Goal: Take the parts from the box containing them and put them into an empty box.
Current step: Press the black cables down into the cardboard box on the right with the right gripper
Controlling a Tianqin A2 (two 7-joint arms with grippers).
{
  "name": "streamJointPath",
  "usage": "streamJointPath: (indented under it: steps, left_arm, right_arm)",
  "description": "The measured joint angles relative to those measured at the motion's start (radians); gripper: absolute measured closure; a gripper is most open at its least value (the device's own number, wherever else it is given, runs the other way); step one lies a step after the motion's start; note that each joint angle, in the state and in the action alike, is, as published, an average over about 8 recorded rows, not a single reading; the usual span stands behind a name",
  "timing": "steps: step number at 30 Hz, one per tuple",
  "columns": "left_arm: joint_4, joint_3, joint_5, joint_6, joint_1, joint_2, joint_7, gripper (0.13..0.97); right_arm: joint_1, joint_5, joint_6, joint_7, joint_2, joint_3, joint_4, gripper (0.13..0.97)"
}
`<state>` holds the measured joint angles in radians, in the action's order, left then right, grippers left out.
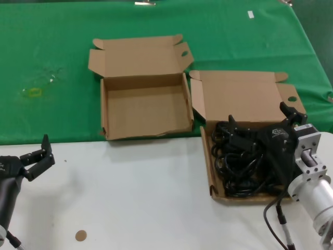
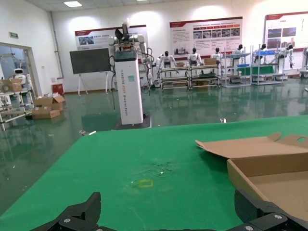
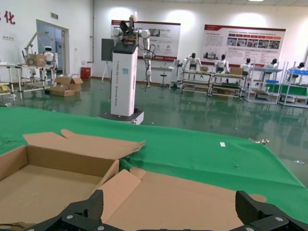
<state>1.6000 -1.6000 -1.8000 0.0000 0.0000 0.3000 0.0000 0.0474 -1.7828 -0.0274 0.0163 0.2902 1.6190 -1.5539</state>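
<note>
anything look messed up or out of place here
Mostly tidy. The green cloth has a yellowish stain left of the empty box, whose front edge looks frayed. A small brown disc lies loose on the white table.

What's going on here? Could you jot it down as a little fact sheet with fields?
Setting: green cloth over a white table
Empty box: open, lid folded back, nothing inside
Full box: open, right of the empty one, holding black cables
Right gripper: open, fingers spread just above the cables
Left gripper: open, over the white table near the left edge, holding nothing
Progress: no cables moved across yet
</note>
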Motion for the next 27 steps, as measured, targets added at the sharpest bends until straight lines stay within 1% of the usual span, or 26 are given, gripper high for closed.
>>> streamJointPath:
  steps: [15, 23, 24, 27]
  left_arm:
    - [0.0, 0.0, 0.0, 0.0, 0.0, 0.0, 0.0, 0.148]
    - [0.0, 0.0, 0.0, 0.0, 0.0, 0.0, 0.0, 0.235]
    - [0.0, 0.0, 0.0, 0.0, 0.0, 0.0, 0.0, 0.235]
    - [0.0, 0.0, 0.0, 0.0, 0.0, 0.0, 0.0, 0.295]
  right_arm:
    - [0.0, 0.0, 0.0, 0.0, 0.0, 0.0, 0.0, 0.129]
    - [0.0, -0.002, -0.001, -0.002, 0.001, 0.0, 0.0, 0.129]
    - [0.0, -0.003, -0.001, -0.003, 0.002, 0.001, 0.0, 0.129]
    - [0.0, -0.008, 0.001, -0.009, 0.008, 0.005, -0.002, 0.129]
